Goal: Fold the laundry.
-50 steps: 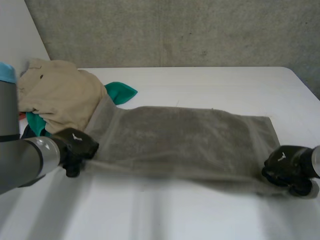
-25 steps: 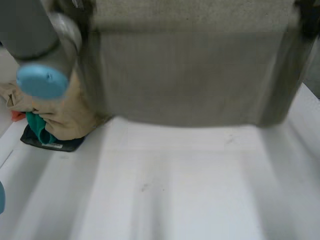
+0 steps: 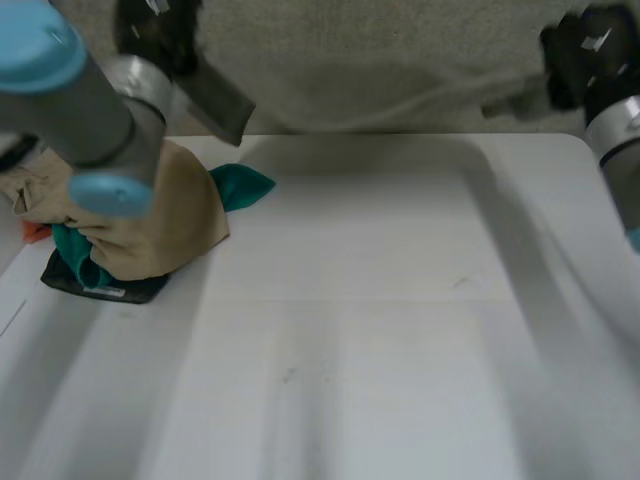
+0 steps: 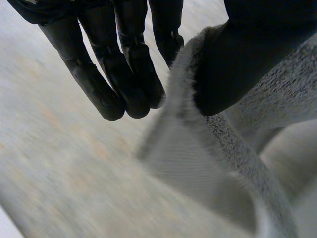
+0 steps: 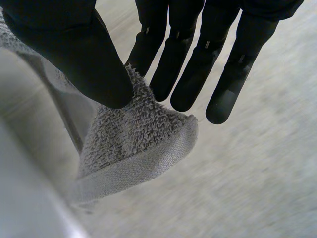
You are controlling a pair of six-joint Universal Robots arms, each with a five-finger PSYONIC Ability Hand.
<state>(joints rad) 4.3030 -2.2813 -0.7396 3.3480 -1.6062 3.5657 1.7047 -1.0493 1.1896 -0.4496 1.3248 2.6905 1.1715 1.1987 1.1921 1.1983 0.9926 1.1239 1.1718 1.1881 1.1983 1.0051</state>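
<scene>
A grey towel (image 3: 400, 95) hangs stretched in the air between my two raised hands, above the far edge of the white table (image 3: 380, 330). My left hand (image 3: 155, 35) holds one corner; in the left wrist view its thumb (image 4: 247, 59) pinches the towel's hem (image 4: 223, 163) against the fingers (image 4: 124, 79). My right hand (image 3: 590, 50) holds the other corner; in the right wrist view the thumb (image 5: 79, 59) presses the towel's fluffy corner (image 5: 138, 134) against the fingers (image 5: 193, 74).
A laundry pile lies at the table's left: a beige garment (image 3: 160, 220), a teal cloth (image 3: 240, 185), a dark item (image 3: 100, 285) underneath and a bit of red (image 3: 35, 232). A concrete floor shows beyond the table.
The towel lay flat on the table with a hand at each near corner. Both hands have lifted it up and swung it away toward the far edge.
</scene>
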